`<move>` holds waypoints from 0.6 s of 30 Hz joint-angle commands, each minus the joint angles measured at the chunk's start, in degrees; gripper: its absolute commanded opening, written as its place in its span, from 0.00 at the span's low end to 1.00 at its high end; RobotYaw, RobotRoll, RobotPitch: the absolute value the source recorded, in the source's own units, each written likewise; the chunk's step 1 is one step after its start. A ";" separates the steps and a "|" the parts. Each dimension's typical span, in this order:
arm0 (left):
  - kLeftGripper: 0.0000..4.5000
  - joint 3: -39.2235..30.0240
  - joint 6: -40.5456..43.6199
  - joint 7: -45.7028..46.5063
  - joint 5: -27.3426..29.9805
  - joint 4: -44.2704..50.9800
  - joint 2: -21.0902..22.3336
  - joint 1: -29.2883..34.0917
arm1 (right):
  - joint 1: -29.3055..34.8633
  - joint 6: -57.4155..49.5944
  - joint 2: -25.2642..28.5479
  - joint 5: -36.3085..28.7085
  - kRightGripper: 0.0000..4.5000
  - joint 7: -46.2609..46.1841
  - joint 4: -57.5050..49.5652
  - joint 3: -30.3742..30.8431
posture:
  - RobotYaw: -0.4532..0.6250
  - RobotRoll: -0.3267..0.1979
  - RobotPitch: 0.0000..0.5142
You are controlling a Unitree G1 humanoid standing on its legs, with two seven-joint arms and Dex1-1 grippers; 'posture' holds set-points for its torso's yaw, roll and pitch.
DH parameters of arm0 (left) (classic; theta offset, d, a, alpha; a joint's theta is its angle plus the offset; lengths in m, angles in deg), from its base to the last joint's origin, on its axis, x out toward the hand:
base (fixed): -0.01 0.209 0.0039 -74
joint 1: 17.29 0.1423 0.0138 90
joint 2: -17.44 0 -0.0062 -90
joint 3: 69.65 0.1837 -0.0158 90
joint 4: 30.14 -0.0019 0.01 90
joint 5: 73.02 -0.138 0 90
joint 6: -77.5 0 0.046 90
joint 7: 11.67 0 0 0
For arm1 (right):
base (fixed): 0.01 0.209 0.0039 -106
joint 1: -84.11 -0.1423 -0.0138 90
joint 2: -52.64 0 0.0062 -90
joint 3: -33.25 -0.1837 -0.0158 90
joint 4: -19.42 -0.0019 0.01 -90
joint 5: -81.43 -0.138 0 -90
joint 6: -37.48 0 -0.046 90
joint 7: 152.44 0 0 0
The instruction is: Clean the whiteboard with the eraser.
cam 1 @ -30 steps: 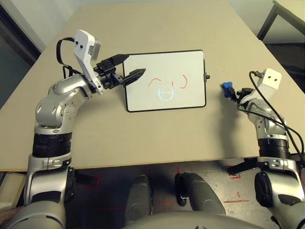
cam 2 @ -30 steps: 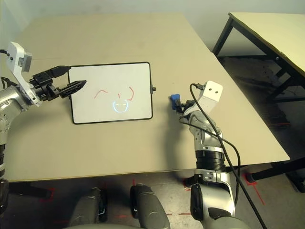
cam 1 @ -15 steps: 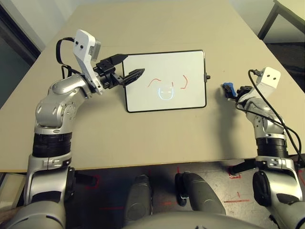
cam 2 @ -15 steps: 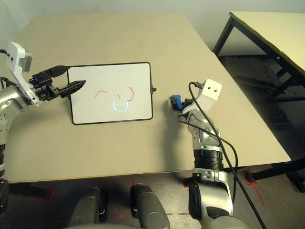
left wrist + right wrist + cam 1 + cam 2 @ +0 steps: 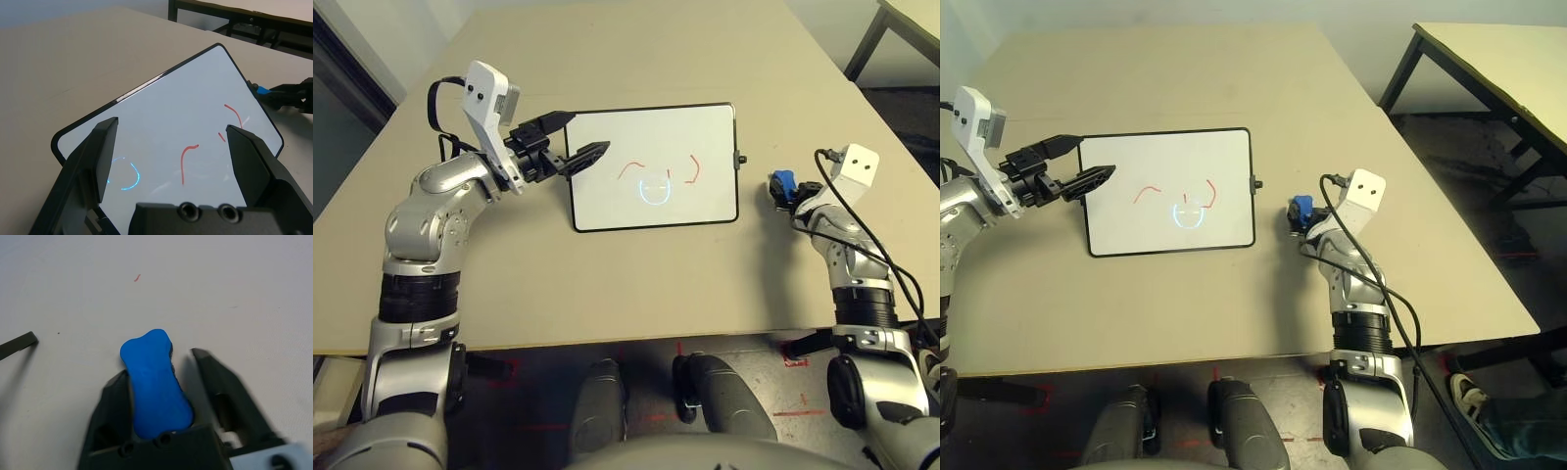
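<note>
While counter lies broad, whiteboard sits frame centre, red marks uncleaned. Left gripper at board's left edge, jaws wide. Right gripper mid-right, jaws loosely around eraser; risk: slack grip, eraser slips on lift.

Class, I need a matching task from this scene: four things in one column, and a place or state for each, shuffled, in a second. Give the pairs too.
Things:
1. whiteboard
2. eraser
3. left gripper
4. right gripper

States:
A. jaws apart, above the board's left edge
B. bright blue, between two black jaws
C. flat on the table, red marks on it
D. at the eraser, right of the board

Pairs: 1-C, 2-B, 3-A, 4-D
</note>
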 commanded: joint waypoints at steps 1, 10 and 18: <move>1.00 -0.38 -0.03 -0.35 -0.28 -0.53 0.48 0.12 | 1.43 0.33 0.40 0.66 0.33 -0.10 -0.80 -0.08 | 0.36 0.62 0.25; 1.00 -0.13 -0.16 -0.43 -0.51 -1.61 0.43 -0.85 | 2.45 -0.20 0.24 0.54 0.13 -0.35 -0.65 -0.16 | 0.35 0.62 0.26; 1.00 -0.33 0.32 -0.60 -0.46 -1.30 1.04 -0.63 | 0.69 -0.24 1.76 -0.07 0.13 -0.29 -6.97 -1.07 | 0.35 0.62 0.26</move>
